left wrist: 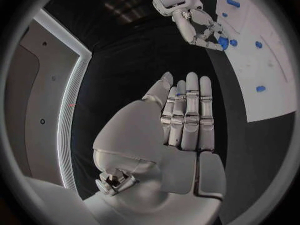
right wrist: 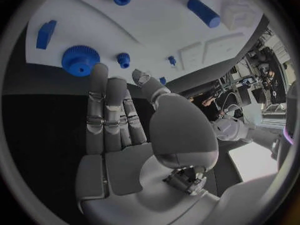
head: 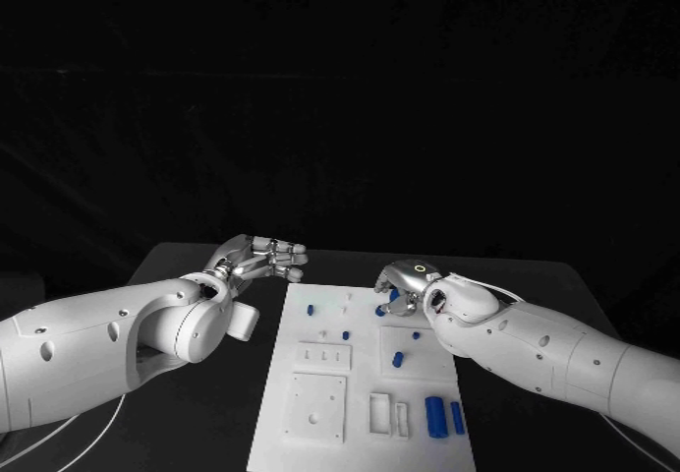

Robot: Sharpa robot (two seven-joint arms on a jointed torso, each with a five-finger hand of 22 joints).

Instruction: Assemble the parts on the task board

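Observation:
The white task board (head: 319, 433) lies in the middle of the black table. Several blue parts sit on it: a toothed gear (right wrist: 80, 60) (head: 382, 311), small pegs (head: 311, 309) (right wrist: 123, 60), and two cylinders (head: 436, 416) near the front right. My right hand (head: 407, 285) (right wrist: 115, 120) hovers over the board's far right part, fingers stretched out, one fingertip right at the gear's rim; I cannot tell if it touches. It holds nothing. My left hand (head: 263, 259) (left wrist: 187, 115) is off the board's far left corner, fingers straight and side by side, empty.
The board has raised white square and rectangular fixtures (head: 314, 405) on its near half. Bare black table (head: 212, 413) lies on both sides of the board. A white cable (head: 85, 425) runs below my left arm.

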